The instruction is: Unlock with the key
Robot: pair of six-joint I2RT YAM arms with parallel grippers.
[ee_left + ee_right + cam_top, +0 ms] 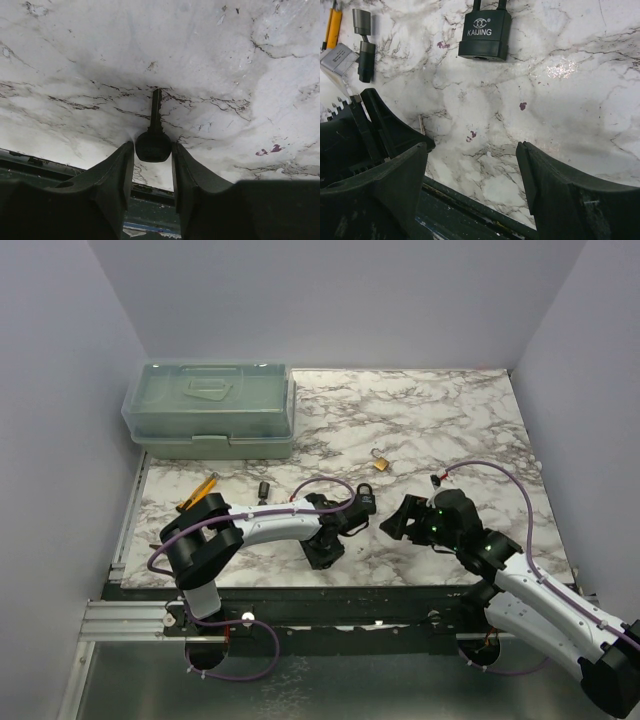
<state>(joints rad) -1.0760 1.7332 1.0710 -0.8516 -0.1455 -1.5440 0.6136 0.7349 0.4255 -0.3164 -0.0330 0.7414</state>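
The key [155, 112] lies on the marble table near its front edge, round black head toward me and thin blade pointing away. My left gripper [153, 147] is down over it, and its fingers [120, 170] stand at the two sides of the head. In the top view the left gripper [323, 548] hides the key. A black padlock [484, 35] marked KAIJING lies beyond my right gripper [472, 165], which hovers open over bare marble with nothing in it. The top view shows the black padlock [367, 499] between the two grippers and the right gripper [398, 520] just right of it.
A brass padlock [381, 462] lies farther back. A black T-shaped piece [265, 487] and yellow-handled pliers [197, 492] sit at the left. A green lidded toolbox [210, 410] stands at the back left. The table's front edge [470, 197] runs right under both grippers.
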